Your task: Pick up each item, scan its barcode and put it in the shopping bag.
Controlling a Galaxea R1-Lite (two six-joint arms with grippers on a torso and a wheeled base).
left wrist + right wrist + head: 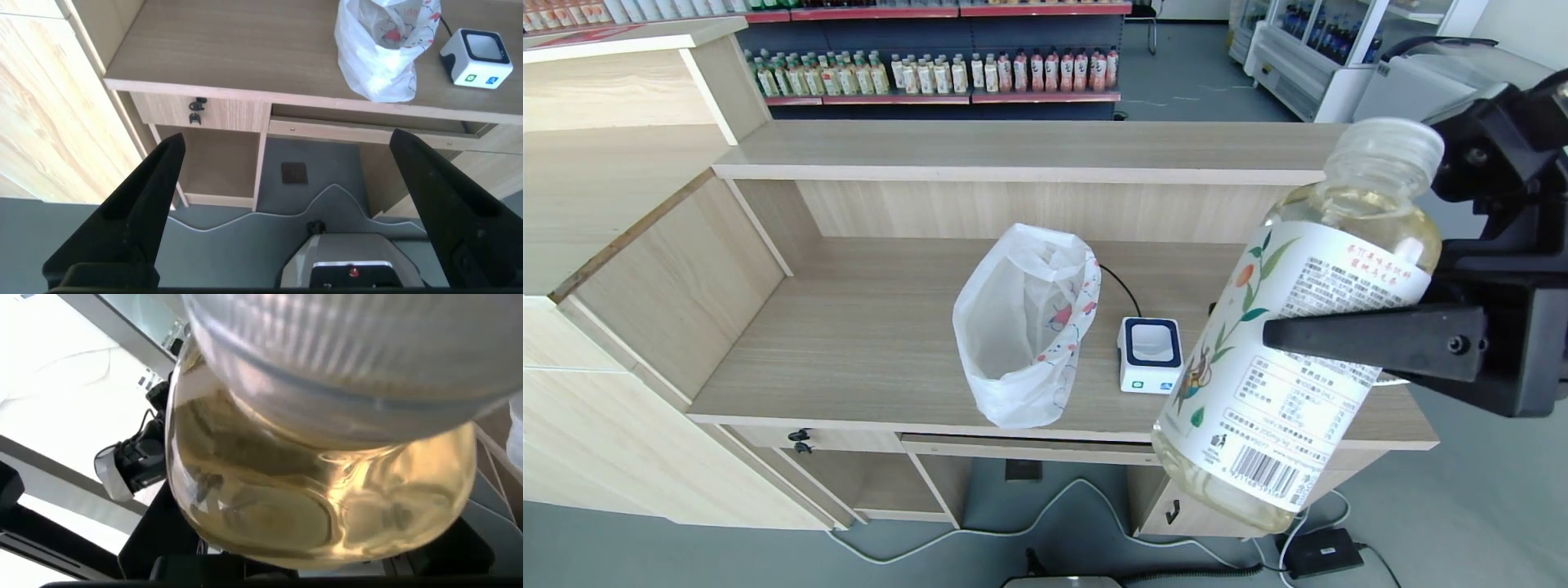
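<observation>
We find the right tool (1290, 335) clamped on the tilted drink bottle (1282, 408), barcode (1274, 474) end low, with the scanner (1150, 354) lying to its left on the surface (866, 351).

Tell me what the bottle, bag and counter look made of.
The bottle looks clear glossy plastic, probably PET: pale liquid shows through, ribbed cap. The bag: thin white plastic film, crinkled, semi-translucent. The counter: matte light wood grain, probably laminate, could be veneer.
</observation>
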